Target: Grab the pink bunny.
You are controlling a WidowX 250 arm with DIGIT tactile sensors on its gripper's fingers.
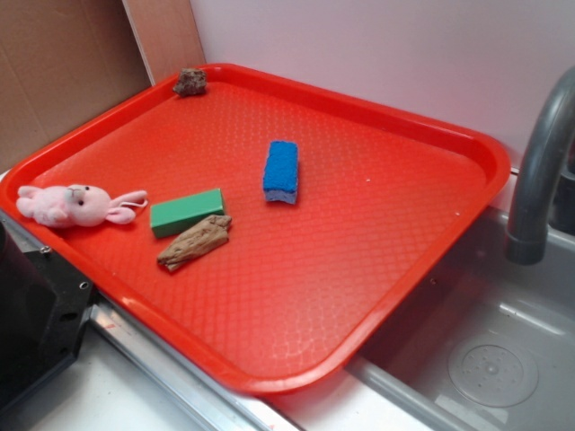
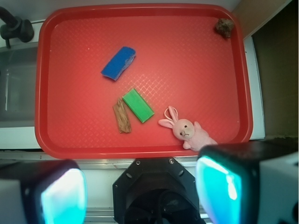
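Note:
The pink bunny (image 1: 74,205) (image 2: 187,129) lies on its back at the near-left edge of the red tray (image 1: 359,296) (image 2: 196,56), ears pointing toward the green block (image 1: 186,212) (image 2: 138,105). In the wrist view my gripper (image 2: 140,191) hangs high above the tray's near rim. It is open, with nothing between its teal pads (image 2: 219,186). The right pad covers the bunny's rear end. The gripper does not show in the exterior view.
A brown wood piece (image 1: 194,242) (image 2: 122,116) lies against the green block. A blue sponge (image 1: 281,171) (image 2: 118,63) sits mid-tray, a brown rock (image 1: 190,82) (image 2: 224,27) in the far corner. A sink with a grey faucet (image 1: 539,171) lies to the right.

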